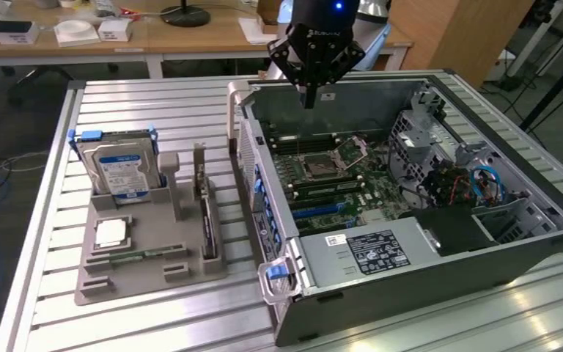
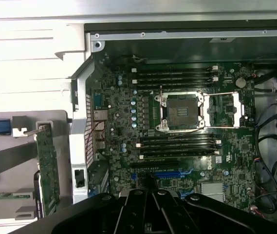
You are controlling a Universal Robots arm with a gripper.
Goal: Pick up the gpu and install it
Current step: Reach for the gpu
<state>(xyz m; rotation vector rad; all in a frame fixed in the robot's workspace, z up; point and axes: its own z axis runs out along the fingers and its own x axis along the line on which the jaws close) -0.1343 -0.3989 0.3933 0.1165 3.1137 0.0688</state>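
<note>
Workshop setting: wooden desks at the back, a slatted metal table (image 1: 144,103) in front carrying an open computer case (image 1: 457,293) on its side and a grey holding tray (image 1: 135,282) to the exterior view's left.

Item 1, my gripper (image 1: 310,99): jaws closed, holding nothing. It hangs over the inside of the case. In the wrist view the gripper (image 2: 150,192) looks straight down onto the motherboard (image 2: 177,146).

Item 2, the gpu (image 1: 206,220): stands on edge in a slot of the tray, pale bracket end farthest from the exterior camera, just beside the case wall but outside it. Well apart from my jaws; untouched.

Item 3, step in hand: the pick-up has not begun, and nothing is installed yet. In my judgement that pick-up calls for the jaws to part and line up along the card's thin upper edge, clear of the neighbouring hard drive (image 1: 120,172).

Item 4, markings: the hard drive bears a blue label and the power supply a white label (image 1: 369,249); I cannot read the print on either. Lettering on my gripper body is blurry but reads ROBOTIQ.
</note>
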